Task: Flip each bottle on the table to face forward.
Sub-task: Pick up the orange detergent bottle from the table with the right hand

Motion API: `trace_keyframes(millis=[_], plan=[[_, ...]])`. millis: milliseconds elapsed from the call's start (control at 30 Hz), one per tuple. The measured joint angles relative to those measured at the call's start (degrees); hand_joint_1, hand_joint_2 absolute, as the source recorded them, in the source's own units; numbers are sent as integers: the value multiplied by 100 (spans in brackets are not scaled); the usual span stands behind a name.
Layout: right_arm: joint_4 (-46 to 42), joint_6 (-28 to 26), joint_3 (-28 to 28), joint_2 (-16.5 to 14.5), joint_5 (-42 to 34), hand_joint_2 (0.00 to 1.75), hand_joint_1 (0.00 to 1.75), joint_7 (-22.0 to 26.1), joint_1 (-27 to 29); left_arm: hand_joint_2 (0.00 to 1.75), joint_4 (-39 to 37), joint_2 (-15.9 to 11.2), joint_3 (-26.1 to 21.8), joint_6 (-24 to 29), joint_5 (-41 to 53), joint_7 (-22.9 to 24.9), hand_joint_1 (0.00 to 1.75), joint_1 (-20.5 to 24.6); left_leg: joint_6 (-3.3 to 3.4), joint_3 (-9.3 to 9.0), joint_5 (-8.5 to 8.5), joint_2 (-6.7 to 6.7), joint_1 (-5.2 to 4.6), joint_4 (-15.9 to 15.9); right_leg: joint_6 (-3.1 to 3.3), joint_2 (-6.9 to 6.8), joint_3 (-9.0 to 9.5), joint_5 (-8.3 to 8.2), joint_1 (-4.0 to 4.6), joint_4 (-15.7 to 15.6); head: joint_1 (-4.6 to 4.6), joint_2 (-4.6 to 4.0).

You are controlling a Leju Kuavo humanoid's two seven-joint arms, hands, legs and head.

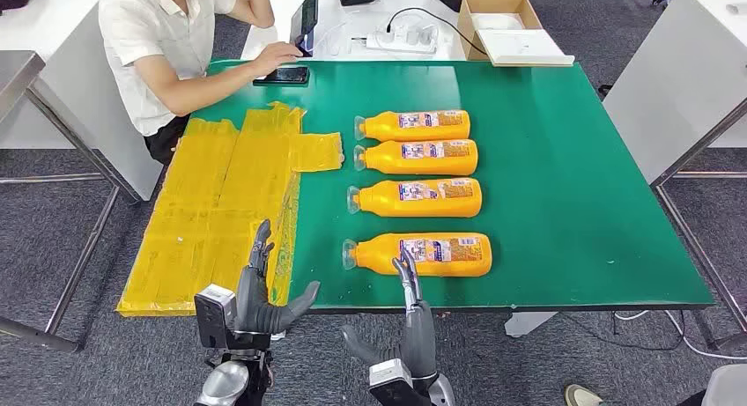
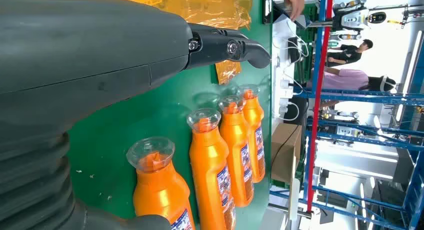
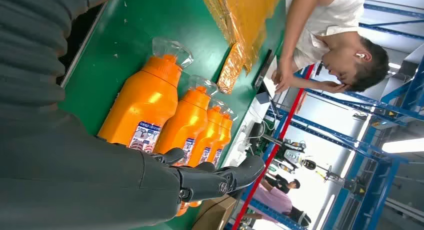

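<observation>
Four orange bottles lie on their sides in a column on the green surface (image 1: 573, 159), labels up and clear caps pointing toward the yellow sheeting (image 1: 220, 195). The right hand (image 1: 407, 331) sits at the near edge with its fingers apart and holding nothing; its raised fingers reach up in front of the nearest bottle (image 1: 418, 254), overlapping its lower edge near the label, though whether they touch it cannot be told. Beyond that bottle, farther from the hand, lie the second bottle (image 1: 416, 197), the third bottle (image 1: 417, 157) and the farthest bottle (image 1: 412, 125). The left hand (image 1: 264, 291) is also spread and empty, over the near corner of the sheeting, with the nearest bottle's cap just off to its thumb side and apart from it. A seated person (image 1: 176, 45) reaches a hand past a phone (image 1: 284, 75) to an upright tablet at the far edge.
</observation>
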State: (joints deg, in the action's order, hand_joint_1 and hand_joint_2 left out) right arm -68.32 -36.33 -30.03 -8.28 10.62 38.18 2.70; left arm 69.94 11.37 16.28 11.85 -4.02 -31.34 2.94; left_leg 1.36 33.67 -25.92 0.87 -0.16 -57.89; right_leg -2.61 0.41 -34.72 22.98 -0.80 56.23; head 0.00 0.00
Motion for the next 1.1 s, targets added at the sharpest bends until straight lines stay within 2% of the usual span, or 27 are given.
trace_keyframes(millis=[700,733,867,933,1000,1100], plan=[[0,0,1,0,30,175,0,0,0,175,0,0,3,2,-2,1,0,0,0,0,0,0,0,0,0,0,0,0,0,0,0,-1],[9,0,141,-16,318,175,0,0,-12,175,0,-4,13,-1,-9,4,0,-12,0,0,0,0,0,0,0,0,0,0,0,0,0,-1],[637,-2,2226,8,3766,175,0,-35,-388,175,0,-42,39,-63,-44,13,0,-107,1,-1,1,3,-8,-1,-2,-1,5,-2,-6,-1,-1,-2],[727,-3,2775,13,4807,175,0,-63,-440,175,0,-49,36,-88,-44,7,0,-113,1,0,1,3,-8,-2,-3,-1,4,-2,-6,-1,-1,-1],[798,-5,3261,7,5613,175,0,-168,-481,175,0,-50,33,-122,-42,1,0,-114,1,0,1,3,-8,-2,-3,-2,4,-2,-6,-1,-2,-1],[909,-7,3707,16,6121,175,0,-473,-541,175,0,-50,31,-163,-31,-5,0,-113,1,1,0,3,-8,-2,-3,-1,3,-2,-5,-1,-2,0]])
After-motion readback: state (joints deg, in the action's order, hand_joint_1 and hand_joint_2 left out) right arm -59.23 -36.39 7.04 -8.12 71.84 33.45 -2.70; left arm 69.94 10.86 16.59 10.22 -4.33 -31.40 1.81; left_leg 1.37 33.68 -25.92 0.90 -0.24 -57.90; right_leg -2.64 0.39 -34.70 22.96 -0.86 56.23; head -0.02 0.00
